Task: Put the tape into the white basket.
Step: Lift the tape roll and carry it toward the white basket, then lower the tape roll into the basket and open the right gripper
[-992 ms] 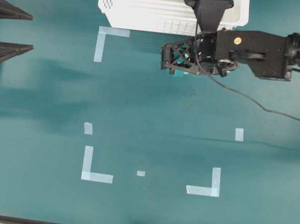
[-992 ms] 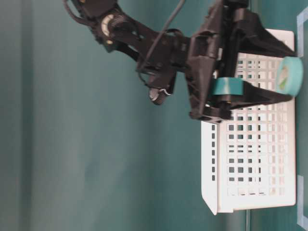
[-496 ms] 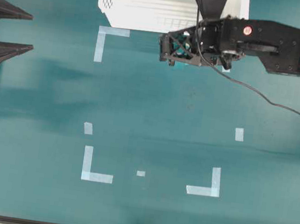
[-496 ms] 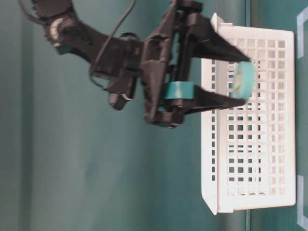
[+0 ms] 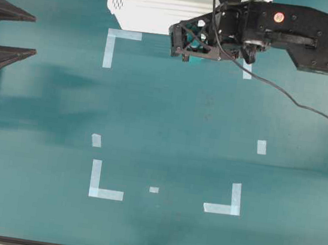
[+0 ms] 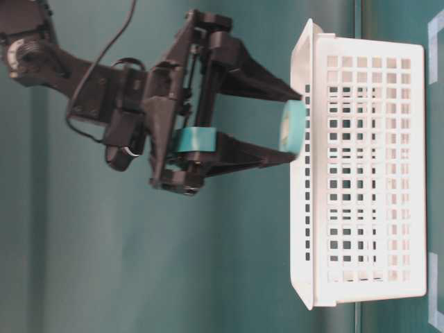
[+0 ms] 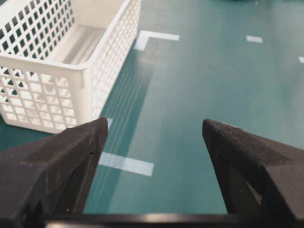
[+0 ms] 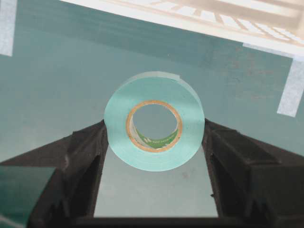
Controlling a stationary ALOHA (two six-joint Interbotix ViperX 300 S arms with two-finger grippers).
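Currently the small turquoise ring-shaped tape roll (image 8: 154,121) is clamped between the fingers of the right gripper (image 6: 291,128), held across its outer rim at the fingertips, with the cardboard-lined centre hole facing back along the gripper.

In the table-level view the tape is carried clear of the green bench (image 5: 170,117), just beside the top rim of the large white perforated plastic basket (image 6: 368,180), at the near long wall. Whether it touches the rim cannot be told. It is not yet over the opening, as judged from the overhead view, where the gripper sits at the basket's front edge near the bench's far edge.

Key relation: the basket interior lies beyond the fingertips, past that near wall. The roll's axis runs along the fingers, so release would drop it flat. A further advance over the rim is judged necessary before letting go; otherwise the roll may fall outside.

The left gripper (image 7: 152,142) is parked at the bench's left edge, fingers wide apart, nothing held, and far from the tape.
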